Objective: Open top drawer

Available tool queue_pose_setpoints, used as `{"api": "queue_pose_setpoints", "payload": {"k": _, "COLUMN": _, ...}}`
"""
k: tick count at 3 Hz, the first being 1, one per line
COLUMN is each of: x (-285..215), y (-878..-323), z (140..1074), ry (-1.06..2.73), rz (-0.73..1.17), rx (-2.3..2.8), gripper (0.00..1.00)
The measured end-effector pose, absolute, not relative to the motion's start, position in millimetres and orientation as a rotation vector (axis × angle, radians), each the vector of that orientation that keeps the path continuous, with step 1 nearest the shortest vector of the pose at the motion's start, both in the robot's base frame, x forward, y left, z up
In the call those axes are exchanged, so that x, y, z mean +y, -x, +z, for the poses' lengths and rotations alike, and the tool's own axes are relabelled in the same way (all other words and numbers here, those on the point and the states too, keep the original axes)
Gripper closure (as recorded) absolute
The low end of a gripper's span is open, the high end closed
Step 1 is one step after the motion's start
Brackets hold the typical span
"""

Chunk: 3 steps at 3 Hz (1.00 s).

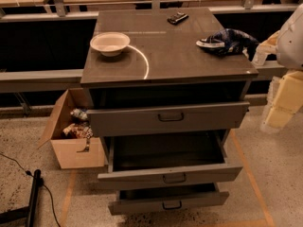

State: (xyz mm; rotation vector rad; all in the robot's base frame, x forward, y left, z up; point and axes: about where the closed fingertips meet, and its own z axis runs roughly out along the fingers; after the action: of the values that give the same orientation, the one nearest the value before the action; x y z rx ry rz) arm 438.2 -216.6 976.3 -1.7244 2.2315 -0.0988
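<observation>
The top drawer (132, 121) is a wide grey metal drawer with the tallest front panel and a small dark bail handle (171, 117) at its centre. Its front stands a little out from the cabinet, with a dark gap above it under the cabinet top. My gripper (282, 103) shows as pale yellowish-white parts at the right edge of the camera view, to the right of the cabinet at about the top drawer's height. It does not touch the drawer or its handle.
The middle drawer (142, 175) and bottom drawer (142, 203) stand pulled out further. On the cabinet top (180, 51) lie a white bowl (110, 43), a dark blue bag (226, 41) and a small black device (177, 18). A cardboard box (73, 141) stands on the floor at the left, with a black cable (33, 193) beside it.
</observation>
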Motion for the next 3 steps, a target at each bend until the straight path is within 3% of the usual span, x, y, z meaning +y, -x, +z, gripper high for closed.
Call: {"api": "queue_pose_setpoints", "payload": {"k": 3, "x": -224.8, "y": -448.8, "z": 926.5, "ry": 1.753, "rz": -0.085, "rx": 2.16, "gripper": 0.0}}
